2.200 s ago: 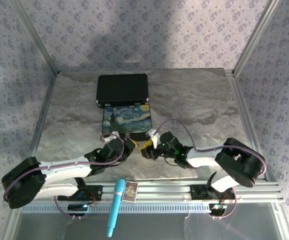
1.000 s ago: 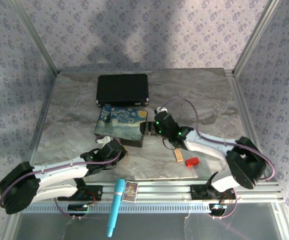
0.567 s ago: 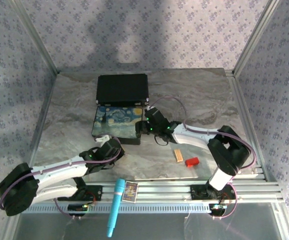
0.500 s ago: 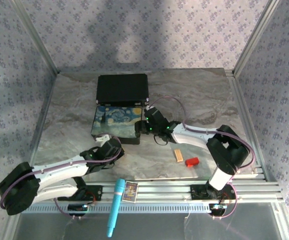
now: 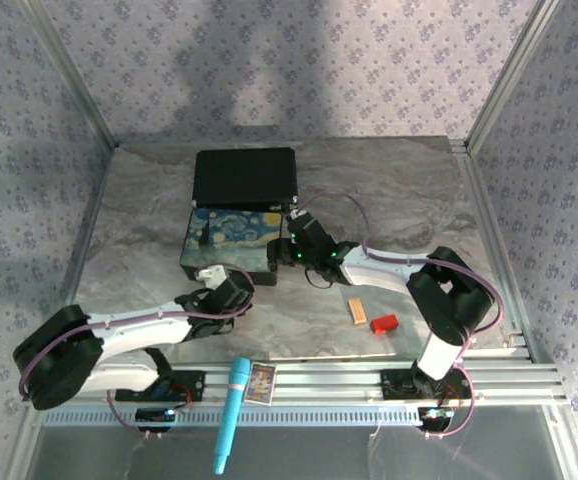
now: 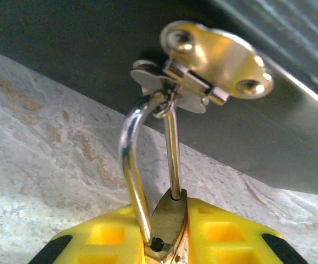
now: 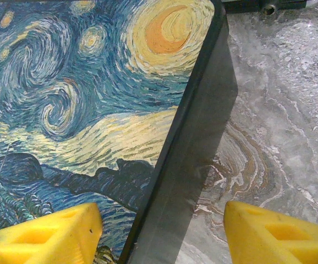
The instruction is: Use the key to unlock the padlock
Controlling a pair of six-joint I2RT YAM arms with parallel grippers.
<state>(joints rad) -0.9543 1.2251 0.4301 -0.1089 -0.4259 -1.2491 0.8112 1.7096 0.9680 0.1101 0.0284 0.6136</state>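
Note:
The brass padlock [image 6: 170, 217] is pinched between the yellow fingers of my left gripper [image 6: 167, 234], which is shut on its body. Its silvery shackle [image 6: 132, 159] loops through the brass hasp [image 6: 217, 58] on the dark front of the painted box [image 5: 231, 240]. One shackle leg ends beside an open hole in the body. In the top view my left gripper [image 5: 221, 282] sits at the box's front edge. My right gripper [image 7: 162, 228] is open and straddles the box's right edge [image 7: 192, 148]; in the top view the right gripper [image 5: 289, 250] is at the box's right side. The key is out of view.
A black case [image 5: 245, 178] lies behind the painted box. A tan wooden block [image 5: 356, 310] and a red block [image 5: 384, 323] lie on the marble table [image 5: 409, 210] to the front right. A blue pen [image 5: 231, 412] and a small card [image 5: 261, 380] rest on the front rail.
The right gripper left the meeting point in front of the box and swung to its right side. The box slid left. The left gripper followed to its front edge.

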